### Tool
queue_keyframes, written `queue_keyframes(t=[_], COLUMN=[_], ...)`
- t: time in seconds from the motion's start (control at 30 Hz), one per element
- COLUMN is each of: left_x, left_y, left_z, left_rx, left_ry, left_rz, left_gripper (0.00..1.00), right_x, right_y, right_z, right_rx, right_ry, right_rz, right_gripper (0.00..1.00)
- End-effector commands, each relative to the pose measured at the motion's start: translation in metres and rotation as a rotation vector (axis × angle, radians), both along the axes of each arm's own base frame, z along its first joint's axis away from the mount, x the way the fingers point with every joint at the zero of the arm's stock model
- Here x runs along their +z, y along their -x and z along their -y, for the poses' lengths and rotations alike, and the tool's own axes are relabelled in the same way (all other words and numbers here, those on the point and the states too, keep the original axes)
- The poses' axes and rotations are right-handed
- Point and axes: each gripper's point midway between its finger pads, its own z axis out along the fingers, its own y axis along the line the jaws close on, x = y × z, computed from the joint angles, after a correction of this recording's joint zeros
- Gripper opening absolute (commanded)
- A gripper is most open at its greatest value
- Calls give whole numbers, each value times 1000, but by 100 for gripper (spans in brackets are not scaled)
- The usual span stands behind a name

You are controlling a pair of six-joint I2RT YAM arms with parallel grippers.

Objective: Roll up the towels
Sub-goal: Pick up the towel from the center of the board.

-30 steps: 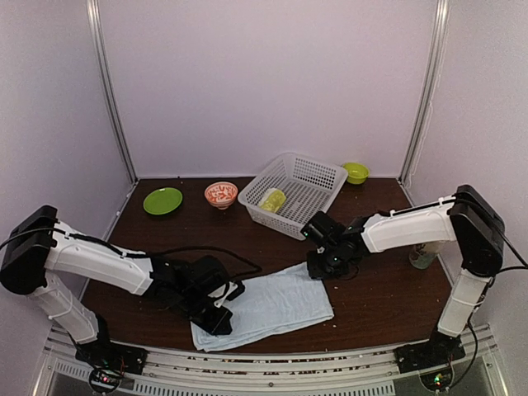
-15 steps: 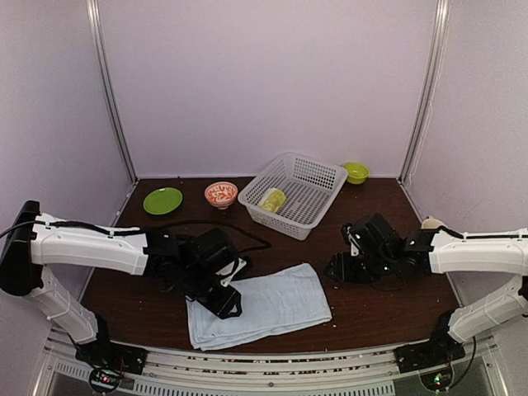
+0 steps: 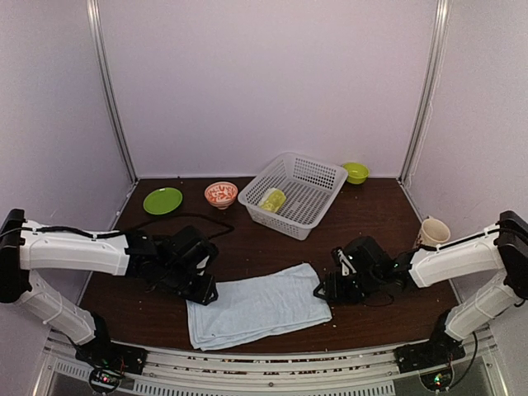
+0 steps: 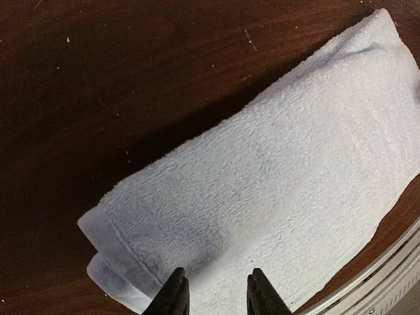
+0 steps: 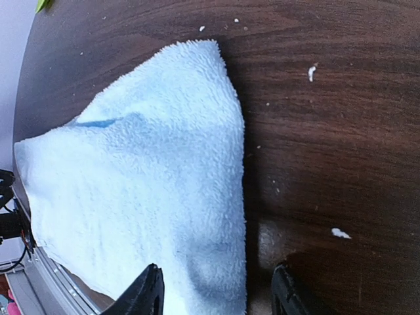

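A pale blue towel point(image 3: 260, 307) lies folded flat near the table's front edge. My left gripper point(image 3: 206, 290) hovers at its left end. In the left wrist view the left gripper point(image 4: 216, 293) is open above the towel point(image 4: 262, 184), and nothing is between its fingers. My right gripper point(image 3: 323, 289) is at the towel's right edge. In the right wrist view the right gripper point(image 5: 216, 292) is open wide and straddles the edge of the towel point(image 5: 144, 177). A lime-green towel point(image 3: 272, 199) sits rolled in the basket.
The white mesh basket point(image 3: 313, 183) stands at the back centre. A green plate point(image 3: 162, 200) and a red patterned bowl point(image 3: 220, 194) are at the back left. A small green bowl point(image 3: 355, 172) is at the back right, a mug point(image 3: 433, 233) at the right edge.
The left gripper has opened and drawn back left off the towel to its left end. The right gripper opened, swung out right, then came back to the towel's right edge.
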Motion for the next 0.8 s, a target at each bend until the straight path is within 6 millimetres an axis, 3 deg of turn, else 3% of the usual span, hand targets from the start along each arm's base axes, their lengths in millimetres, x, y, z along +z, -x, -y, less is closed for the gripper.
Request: queue_keyframes(t=[0.0,0.2,0.43,0.57,0.63,0.67,0.73,0.77], left_x=[-6,-19,-1,19,24,25,24,22], left_y=[-6,-6,-22,-35,-39,-40,-40,-39], left_z=[-10,-11,32,62,72,76,78,77], left_rx=[75,51,-49,-106,-126,-133,-135,-131], left_ry=[-7,-57,10,59,68,70,69,68], left_rz=[16,1,25,51,57,56,46,41], left_gripper=[29,24,20,20,20,20,20,20], right_x=[-12,-20,17,46,57,58,53,47], right_y=[5,3,-14,-17,-16,-13,-7,-3], right_z=[-7,11,56,78,72,68,55,49], right_rx=[-1,-61,-188,-196,-153,-127,-75,-59], right_ry=[-20,47,139,203,174,160,116,97], right_rz=[-60,-50,99,181,199,188,145,118], right_gripper=[54,20,1,0,0,6,32,39])
